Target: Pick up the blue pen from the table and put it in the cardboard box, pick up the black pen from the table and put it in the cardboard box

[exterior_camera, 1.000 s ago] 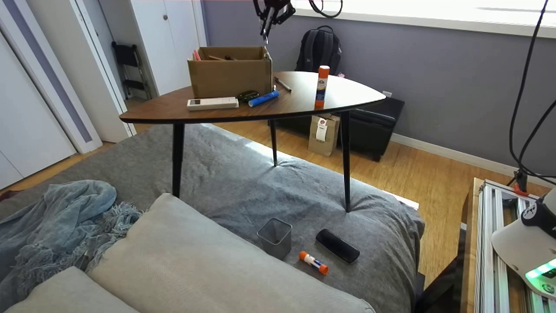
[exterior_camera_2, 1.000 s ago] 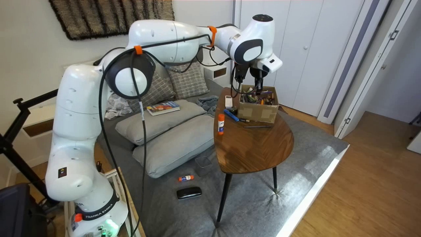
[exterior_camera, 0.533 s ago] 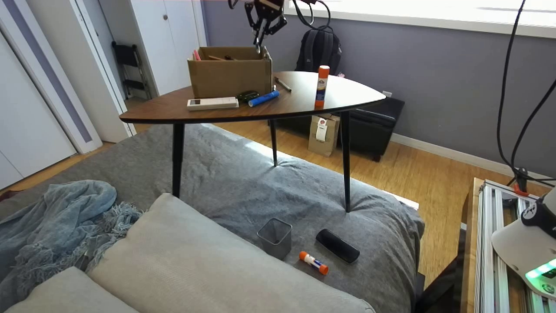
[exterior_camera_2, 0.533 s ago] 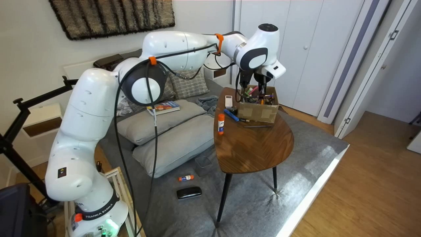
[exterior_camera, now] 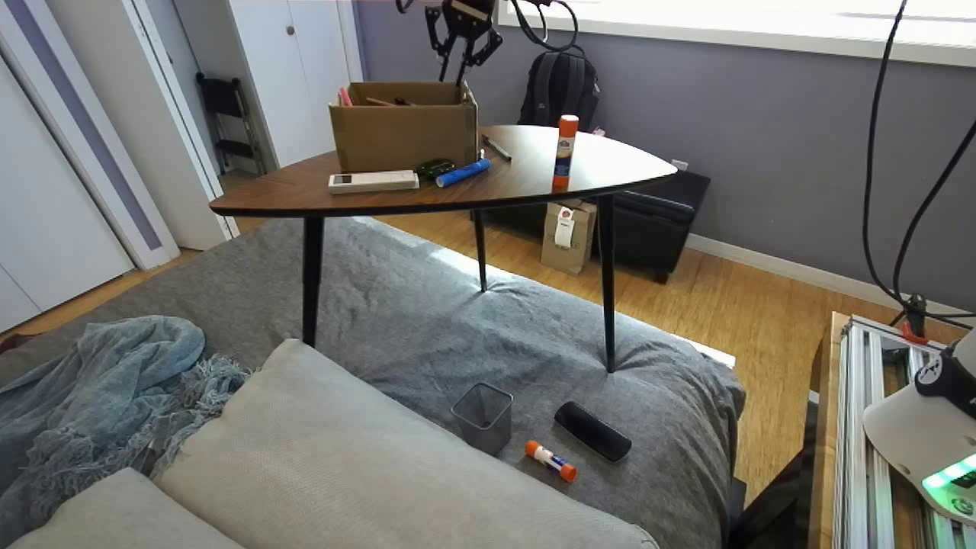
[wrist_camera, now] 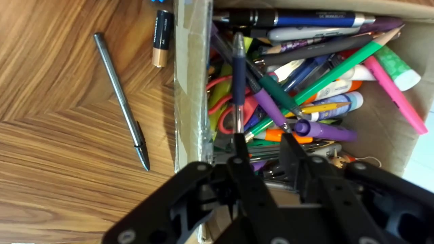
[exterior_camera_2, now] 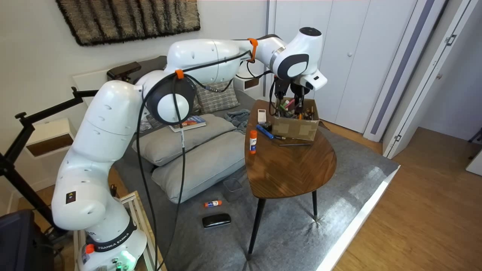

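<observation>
The cardboard box (exterior_camera: 404, 139) stands on the table in both exterior views (exterior_camera_2: 295, 128) and is full of pens, markers and scissors; its near rim (wrist_camera: 190, 84) runs down the wrist view. My gripper (exterior_camera: 451, 79) is over the box. In the wrist view the gripper (wrist_camera: 263, 135) has its fingers apart with nothing between them. A pen with a dark blue grip (wrist_camera: 239, 76) is in the box just beyond the left fingertip, over the other pens. The black pen (wrist_camera: 119, 96) lies on the table beside the box; both exterior views show it too (exterior_camera: 497, 148) (exterior_camera_2: 295, 145).
On the table are a battery (wrist_camera: 162, 39), a blue marker (exterior_camera: 463, 173), a dark object (exterior_camera: 435, 168), a white device (exterior_camera: 374, 181) and an upright glue stick (exterior_camera_2: 253, 142). A mesh cup (exterior_camera: 483, 418), glue stick and black case lie on the bed below.
The gripper has come down over the box. Its fingers were together with a pen's shiny tip below them; they are apart now and the tip no longer shows there.
</observation>
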Robot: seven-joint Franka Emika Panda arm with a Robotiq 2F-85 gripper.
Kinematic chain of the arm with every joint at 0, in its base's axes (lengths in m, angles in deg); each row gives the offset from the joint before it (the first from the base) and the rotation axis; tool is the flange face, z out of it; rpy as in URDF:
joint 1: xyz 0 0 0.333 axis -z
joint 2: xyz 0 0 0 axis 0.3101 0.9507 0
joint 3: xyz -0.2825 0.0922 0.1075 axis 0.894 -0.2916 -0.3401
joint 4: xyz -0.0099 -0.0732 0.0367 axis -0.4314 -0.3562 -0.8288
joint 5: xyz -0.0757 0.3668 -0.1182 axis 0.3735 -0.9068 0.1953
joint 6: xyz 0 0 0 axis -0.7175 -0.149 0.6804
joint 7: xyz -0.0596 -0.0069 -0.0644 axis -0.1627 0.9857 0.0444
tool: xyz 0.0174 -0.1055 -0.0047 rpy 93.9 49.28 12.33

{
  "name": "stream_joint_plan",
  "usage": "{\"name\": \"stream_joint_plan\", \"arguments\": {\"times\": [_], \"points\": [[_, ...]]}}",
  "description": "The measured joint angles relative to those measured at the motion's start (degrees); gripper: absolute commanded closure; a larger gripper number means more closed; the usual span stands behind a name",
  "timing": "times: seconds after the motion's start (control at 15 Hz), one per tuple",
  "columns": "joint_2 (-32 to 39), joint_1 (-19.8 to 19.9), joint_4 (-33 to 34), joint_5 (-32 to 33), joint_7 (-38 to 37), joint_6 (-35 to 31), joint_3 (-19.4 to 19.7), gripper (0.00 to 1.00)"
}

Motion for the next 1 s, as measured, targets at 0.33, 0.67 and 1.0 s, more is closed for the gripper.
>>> {"name": "stream_joint_plan", "arguments": {"times": [0.33, 0.67, 1.0], "points": [[0.0, -0.01, 1.93, 0.3, -0.1, 2.99, 0.42, 0.08], [-0.24, -0.27, 2.93, 1.94, 0.0, 4.93, 0.84, 0.0], [-1.36, -1.49, 2.63, 8.82, 0.46, 10.13, 1.78, 0.0]]}}
